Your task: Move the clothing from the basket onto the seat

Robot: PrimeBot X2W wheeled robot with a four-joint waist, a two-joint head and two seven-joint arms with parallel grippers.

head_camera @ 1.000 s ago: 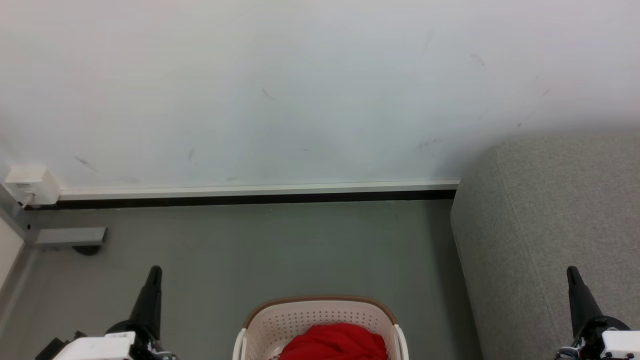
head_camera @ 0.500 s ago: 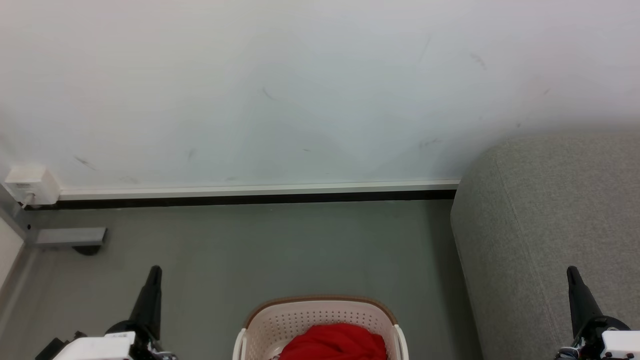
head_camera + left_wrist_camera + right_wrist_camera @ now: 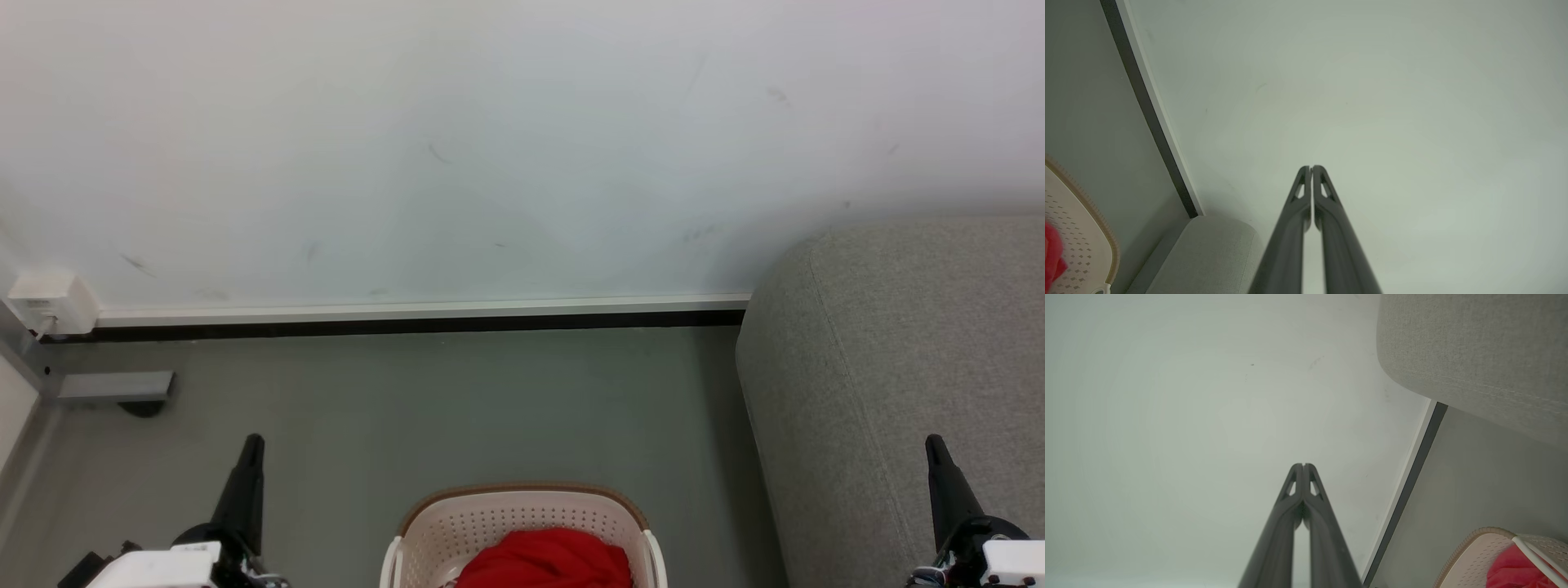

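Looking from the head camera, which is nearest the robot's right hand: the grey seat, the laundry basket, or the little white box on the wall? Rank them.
From the right hand:
1. seat, directly beside it on the right.
2. basket, to its left at bottom centre.
3. white box, far left on the wall.

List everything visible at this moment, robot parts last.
clothing: one, red, inside the basket
basket: one, cream with brown rim, on the floor, bottom centre of the head view
seat: one, grey, right of the basket
floor: grey
wall: white, scuffed, behind everything
skirting strip: one, white over black, along the wall's foot
box: one, white, far left at the wall's foot
bracket: one, grey, far left, low
left gripper: dark, lower left, shut, empty
right gripper: dark, lower right, shut, empty
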